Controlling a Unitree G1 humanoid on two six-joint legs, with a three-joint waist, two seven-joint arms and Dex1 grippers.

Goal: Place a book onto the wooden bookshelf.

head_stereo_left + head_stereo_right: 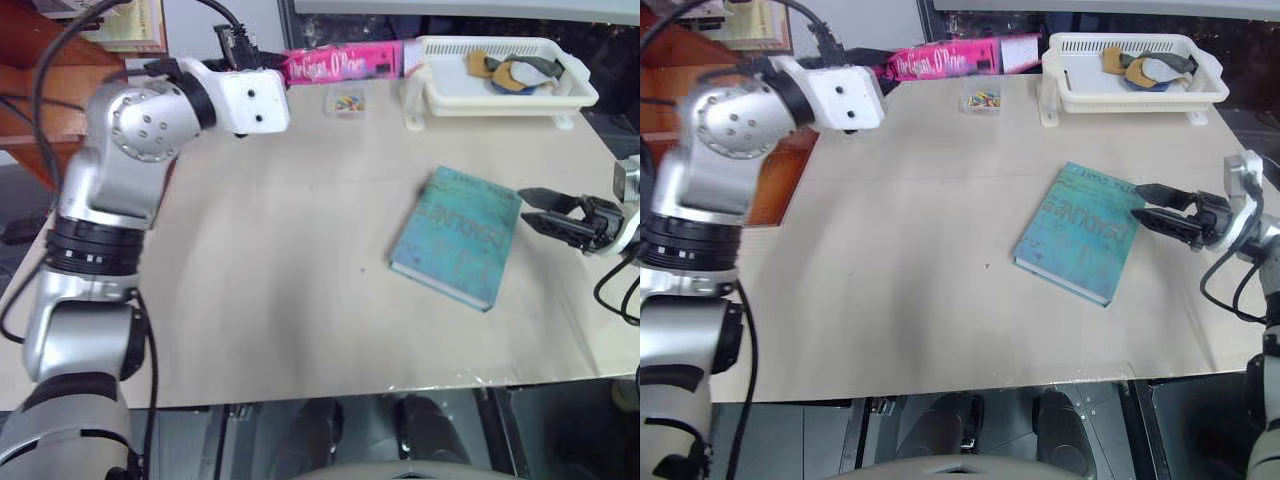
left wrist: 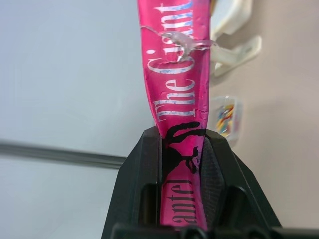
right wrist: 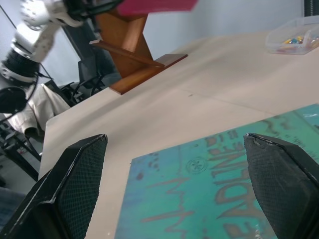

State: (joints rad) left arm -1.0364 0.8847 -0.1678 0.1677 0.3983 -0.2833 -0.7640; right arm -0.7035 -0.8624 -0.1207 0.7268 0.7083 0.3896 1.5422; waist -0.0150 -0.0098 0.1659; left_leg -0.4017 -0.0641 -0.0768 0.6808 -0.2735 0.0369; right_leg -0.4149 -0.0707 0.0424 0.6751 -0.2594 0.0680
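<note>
Beige table (image 1: 300, 300), teal book (image 1: 460, 236), white basket (image 1: 500, 95)

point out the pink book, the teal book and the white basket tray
pink book (image 1: 340, 62), left eye view, middle of its cover
teal book (image 1: 460, 236), left eye view, centre of its cover
white basket tray (image 1: 500, 100), left eye view, its front wall
</note>
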